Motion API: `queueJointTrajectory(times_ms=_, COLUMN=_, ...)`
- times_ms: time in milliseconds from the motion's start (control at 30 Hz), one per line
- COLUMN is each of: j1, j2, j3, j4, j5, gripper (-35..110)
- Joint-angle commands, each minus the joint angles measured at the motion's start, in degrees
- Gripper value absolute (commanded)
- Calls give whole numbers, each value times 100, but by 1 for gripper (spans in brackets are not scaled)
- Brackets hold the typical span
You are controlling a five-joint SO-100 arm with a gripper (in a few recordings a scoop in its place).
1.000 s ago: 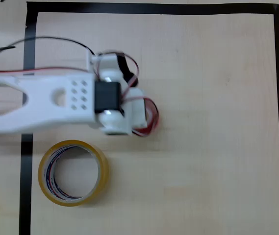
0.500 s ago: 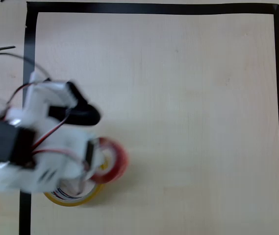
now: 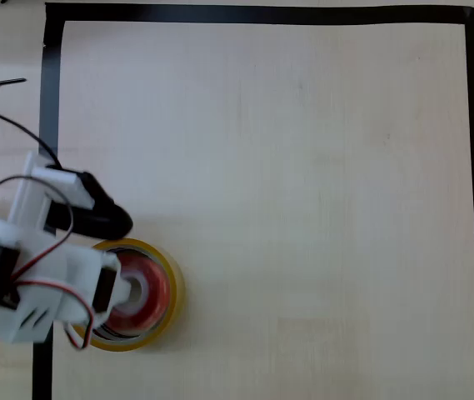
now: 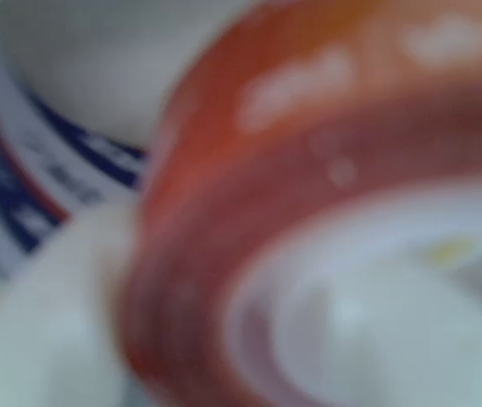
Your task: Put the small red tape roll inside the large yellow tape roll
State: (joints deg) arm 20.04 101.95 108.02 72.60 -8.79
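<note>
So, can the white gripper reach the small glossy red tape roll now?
Yes. In the overhead view the gripper sits right at the small glossy red tape roll, which it holds within the outline of the large yellow tape ring; nothing stands between them. It grips the roll.

No legible txt (lettering blurred)

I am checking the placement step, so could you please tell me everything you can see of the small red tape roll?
The small red tape roll is a glossy red ring with a pale inner core. In the overhead view it is held in the gripper within the outline of the large yellow tape roll, whose rim shows around it. The white gripper covers its left part and reaches into its centre hole. The blurred wrist view shows its red side very close, with pale marks near the top and the yellow roll's blue-and-red striped core behind. Whether it rests on the table cannot be told.
</note>
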Motion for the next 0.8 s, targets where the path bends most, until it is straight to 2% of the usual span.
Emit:
queueJointTrajectory(times_ms=0, j1=272, j2=211, j3=-53, j4=-220, j5=-255, gripper=0)
queueJointTrajectory(times_ms=400, j1=290, j2=413, j3=158, j4=-264, j5=-352, gripper=6)
queueJointTrajectory(times_ms=500, j1=220, j2=721, j3=352, j4=-229, j5=-352, gripper=13)
queueJointTrajectory(times_ms=767, j1=185, j2=1248, j3=589, j4=-141, j5=-352, gripper=22)
